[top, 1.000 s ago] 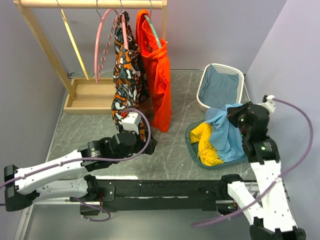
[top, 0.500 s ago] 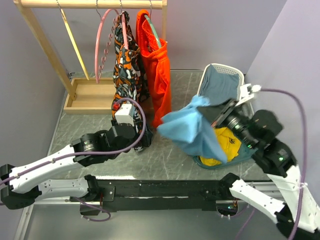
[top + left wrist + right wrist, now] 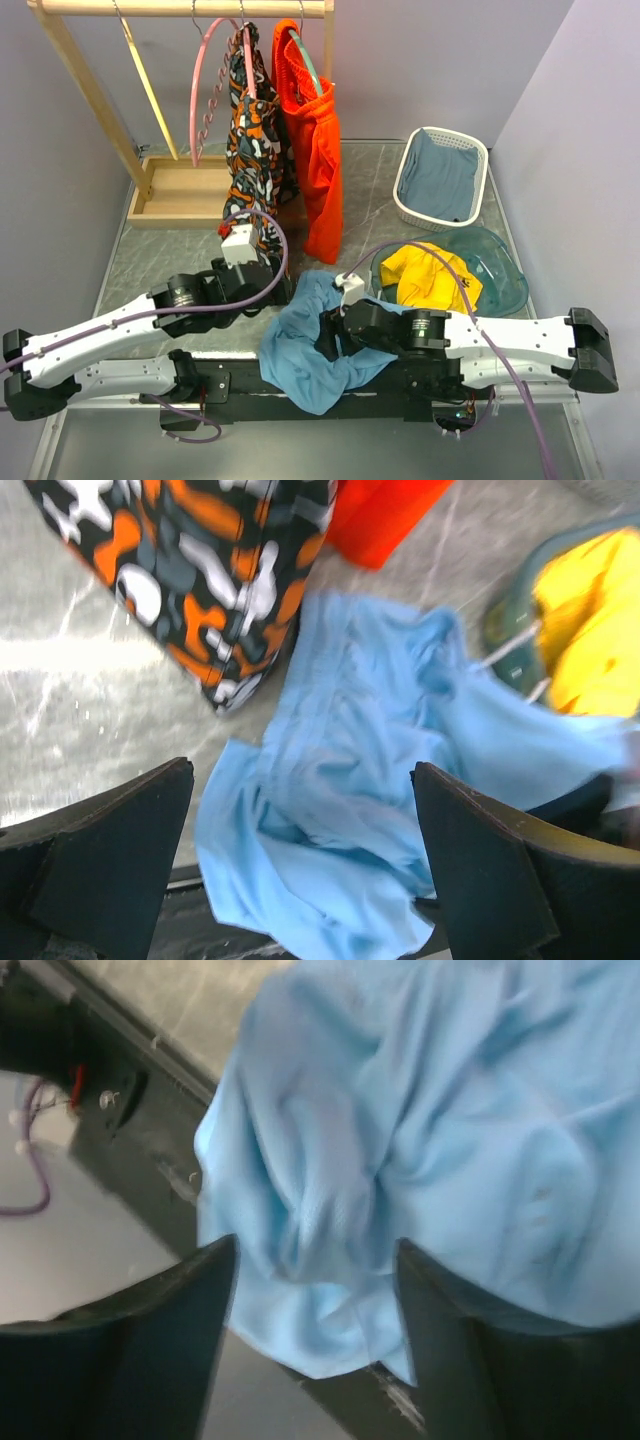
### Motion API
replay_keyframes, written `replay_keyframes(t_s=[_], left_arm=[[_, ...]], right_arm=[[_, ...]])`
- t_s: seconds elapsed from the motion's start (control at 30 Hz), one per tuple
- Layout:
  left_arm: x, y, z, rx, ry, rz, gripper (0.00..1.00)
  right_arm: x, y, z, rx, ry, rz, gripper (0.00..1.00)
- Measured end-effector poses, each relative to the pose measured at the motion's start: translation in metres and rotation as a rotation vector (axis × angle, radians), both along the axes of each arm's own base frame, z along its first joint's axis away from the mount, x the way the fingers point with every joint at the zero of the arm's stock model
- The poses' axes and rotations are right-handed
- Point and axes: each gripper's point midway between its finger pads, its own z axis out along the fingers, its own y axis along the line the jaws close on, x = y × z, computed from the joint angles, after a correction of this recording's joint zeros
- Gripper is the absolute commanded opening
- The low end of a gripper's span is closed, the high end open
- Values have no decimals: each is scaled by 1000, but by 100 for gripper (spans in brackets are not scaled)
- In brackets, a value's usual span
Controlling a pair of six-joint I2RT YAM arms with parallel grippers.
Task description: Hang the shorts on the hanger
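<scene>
The shorts [image 3: 310, 350] lie crumpled at the near edge of the table [image 3: 165, 258], part on the grey top and part draped over the black rail [image 3: 225, 377] in front; they sit between the two arms, clear of the rack.

Left gripper [image 3: 302, 780]: jaws spread wide, nothing between them; it hovers well above the table, just left of the shorts, close by the hem of the patterned garment [image 3: 255, 150].

Right gripper [image 3: 315, 1250]: jaws apart over the bunched cloth; fabric shows between and beyond the fingers, with no pinch visible.

The hanger [image 3: 199, 92] hangs bare on the wooden rack [image 3: 180, 8] at the far left, well apart from the shorts; open tabletop lies below and left of it.

Obstructions: the patterned garment and the orange shorts [image 3: 317, 150] hang just right of the hanger, reaching down near the table; a cream hanger [image 3: 147, 85] hangs to its left.

To the right stand a teal basin [image 3: 502, 278] holding a yellow garment [image 3: 432, 278], and behind it a white basket [image 3: 482, 160] with grey-blue cloth [image 3: 438, 182].
</scene>
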Motion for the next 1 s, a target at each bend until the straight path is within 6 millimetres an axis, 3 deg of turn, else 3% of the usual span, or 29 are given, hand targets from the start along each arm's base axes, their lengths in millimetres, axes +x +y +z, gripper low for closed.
replay_keyframes(t_s=[0.07,0.17,0.3,0.4,0.53,0.67,0.83,0.93,1.0], left_arm=[[-4,1,-15,10,32,3,96],[-9,1,-37,10,77,11,99],[-19,0,-71,-18,147,30,90],[-26,0,-89,-61,192,43,80],[-37,-4,-106,-126,243,30,70],[-45,-2,-114,-177,274,33,68],[-49,5,-112,-254,289,77,53],[-51,11,-113,-295,302,114,49],[-52,15,-115,-311,308,138,48]], right_arm=[[8,-3,9,-6,-38,-33,86],[27,-5,37,35,-104,-98,84],[62,-14,55,66,-135,-205,82],[82,-20,42,19,-129,-251,81],[91,-12,15,-66,-82,-226,81],[101,12,7,-114,-55,-183,85],[112,50,6,-106,-52,-120,90],[111,65,-15,-127,-18,-77,90],[106,70,-39,-162,22,-45,81]])
